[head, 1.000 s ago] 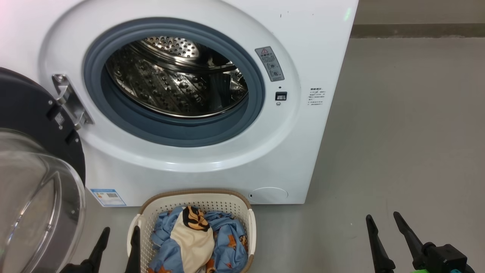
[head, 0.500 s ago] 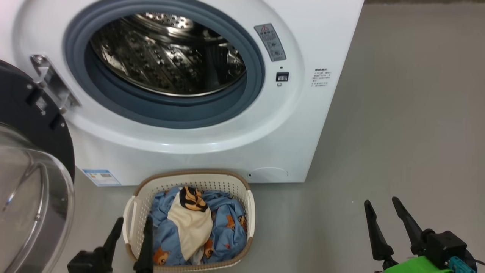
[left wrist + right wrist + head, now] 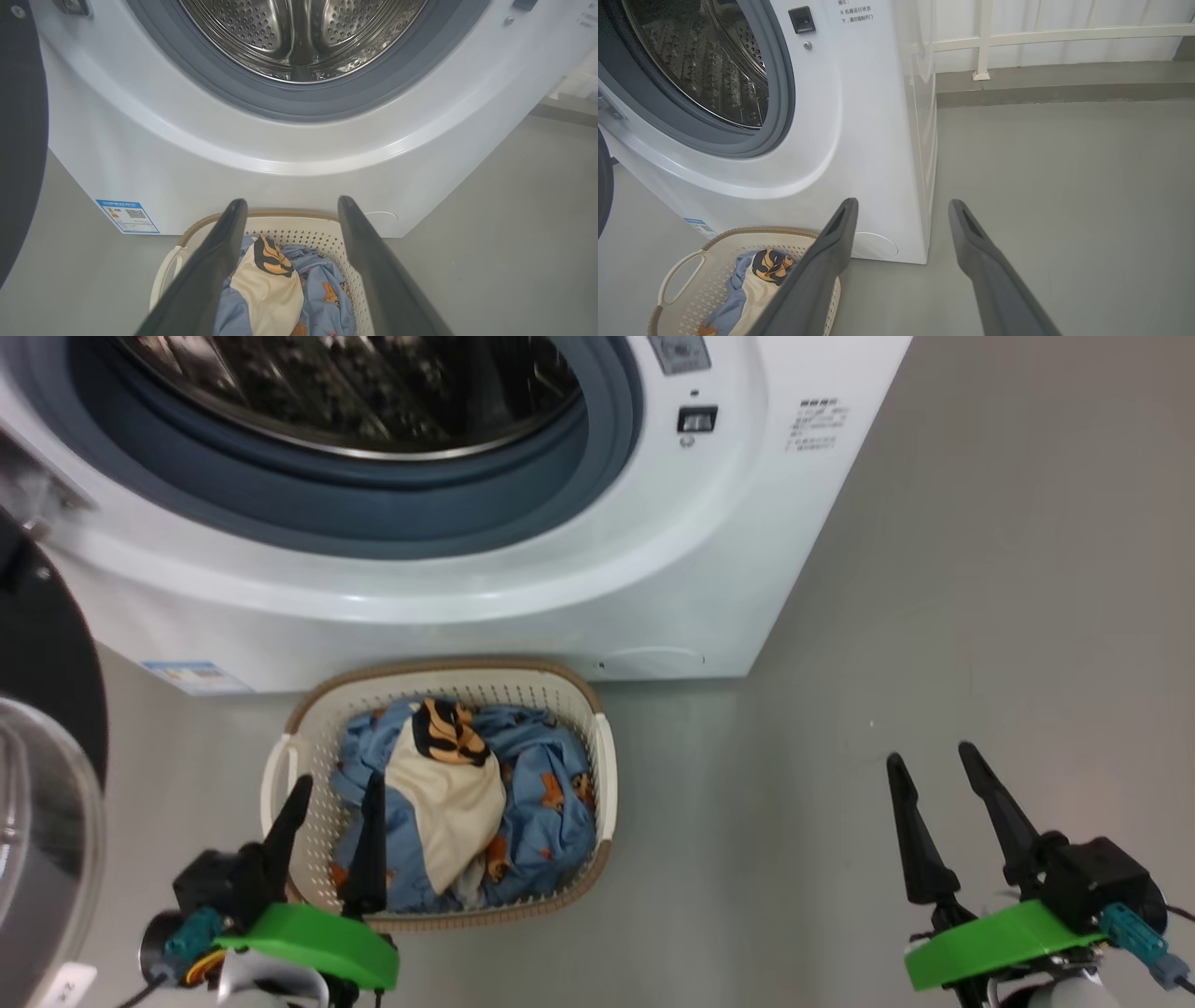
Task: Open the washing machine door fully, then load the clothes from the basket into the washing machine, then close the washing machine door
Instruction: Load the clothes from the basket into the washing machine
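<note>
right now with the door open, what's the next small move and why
Probably lower the left gripper into the basket and close on the cream piece atop the clothes. The washing machine door is swung wide, the drum looks empty, and that gripper hangs open over the basket's near-left side; the right gripper is open over the floor.

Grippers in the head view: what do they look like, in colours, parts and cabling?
Both match. The left gripper and right gripper each have two long black fingers tapering to points, set on a black block above a bright green plastic collar. A teal connector with thin wires sits at each wrist, over pale forearm casing.
</note>
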Robot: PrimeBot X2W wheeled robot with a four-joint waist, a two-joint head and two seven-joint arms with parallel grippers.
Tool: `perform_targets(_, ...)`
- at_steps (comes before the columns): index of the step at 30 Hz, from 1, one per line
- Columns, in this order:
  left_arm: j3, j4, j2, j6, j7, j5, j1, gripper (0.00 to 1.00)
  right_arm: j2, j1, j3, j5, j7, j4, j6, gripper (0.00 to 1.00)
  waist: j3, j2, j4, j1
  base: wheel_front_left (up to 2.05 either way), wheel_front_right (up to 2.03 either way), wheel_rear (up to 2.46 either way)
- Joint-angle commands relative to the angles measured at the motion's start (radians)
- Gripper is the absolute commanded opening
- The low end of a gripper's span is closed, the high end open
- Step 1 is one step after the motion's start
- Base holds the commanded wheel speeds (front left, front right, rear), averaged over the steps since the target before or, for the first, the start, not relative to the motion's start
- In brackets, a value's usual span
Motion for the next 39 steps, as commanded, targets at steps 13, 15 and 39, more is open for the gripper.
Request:
perform_targets(13,-0.006,0.126,0.056,-0.003,-0.006,-0.071,-0.199,1.00,-0.007,-0.104,0.058,-0.005,-0.012,-0.051,0.003,1.00,0.269,0.0000,-0.068,0.0000,0.00,0.00,0.00)
perform_targets(15,-0.004,0.148,0.063,-0.003,-0.006,-0.076,-0.227,1.00,-0.007,-0.112,0.062,-0.005,-0.012,-0.054,0.003,1.00,0.295,0.0000,-0.077,0.0000,0.00,0.00,0.00)
perform_targets(39,-0.009,0.571,0.160,-0.003,-0.006,-0.095,-0.545,1.00,-0.007,-0.161,0.113,0.030,-0.012,-0.085,0.003,1.00,0.550,0.0000,-0.146,0.0000,0.00,0.00,0.00)
